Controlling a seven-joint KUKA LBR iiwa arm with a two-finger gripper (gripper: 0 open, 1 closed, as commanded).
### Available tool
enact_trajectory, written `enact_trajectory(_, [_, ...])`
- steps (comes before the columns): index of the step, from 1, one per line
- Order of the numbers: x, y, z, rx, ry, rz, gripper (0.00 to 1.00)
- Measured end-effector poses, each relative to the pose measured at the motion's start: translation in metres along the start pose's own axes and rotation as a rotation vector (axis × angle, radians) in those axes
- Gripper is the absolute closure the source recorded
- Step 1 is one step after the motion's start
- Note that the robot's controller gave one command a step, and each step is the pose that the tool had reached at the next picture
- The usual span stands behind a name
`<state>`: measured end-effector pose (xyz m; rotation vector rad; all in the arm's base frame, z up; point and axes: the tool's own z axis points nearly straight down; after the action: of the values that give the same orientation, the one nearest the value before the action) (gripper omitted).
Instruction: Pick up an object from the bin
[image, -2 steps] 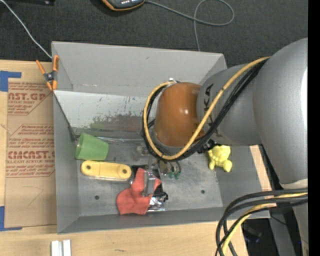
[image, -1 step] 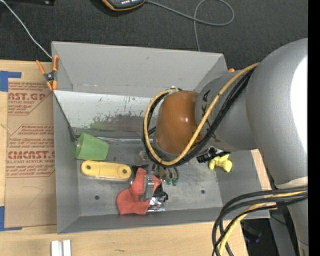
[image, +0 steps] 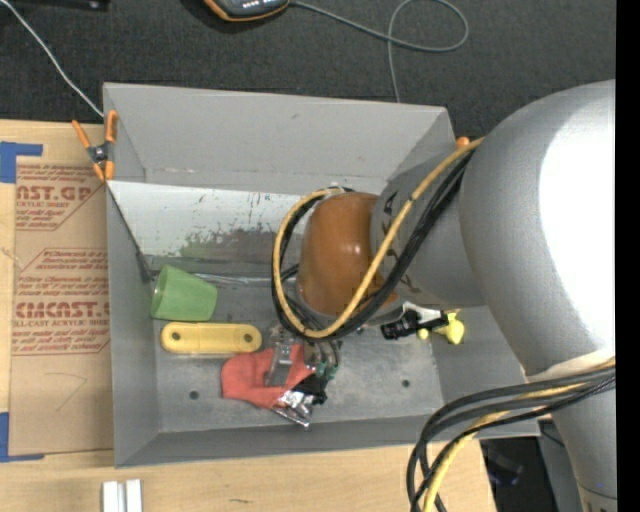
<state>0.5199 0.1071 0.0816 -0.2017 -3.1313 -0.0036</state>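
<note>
My gripper (image: 290, 364) is low in the bin's front middle, directly over the right end of a crumpled red soft thing (image: 243, 380) lying on the floor. A small shiny silver and black piece (image: 297, 405) lies at the red thing's lower right edge, just below the gripper. A flat yellow oblong piece (image: 208, 338) lies just left of the gripper, above the red thing. The orange cover on the wrist hides the gripper's upper part.
A green cup (image: 184, 294) lies on its side at the left, above the yellow piece. A small black and yellow thing (image: 424, 326) lies to the right, beside the arm. The arm and its cables cover the bin's right half.
</note>
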Motion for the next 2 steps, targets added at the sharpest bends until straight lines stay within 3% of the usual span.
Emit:
enact_trajectory(1, [0.0, 0.0, 0.0, 0.0, 0.0, 0.001, 1.0])
enact_trajectory(2, [-0.004, 0.013, -0.093, 0.0, 0.003, -0.025, 1.0])
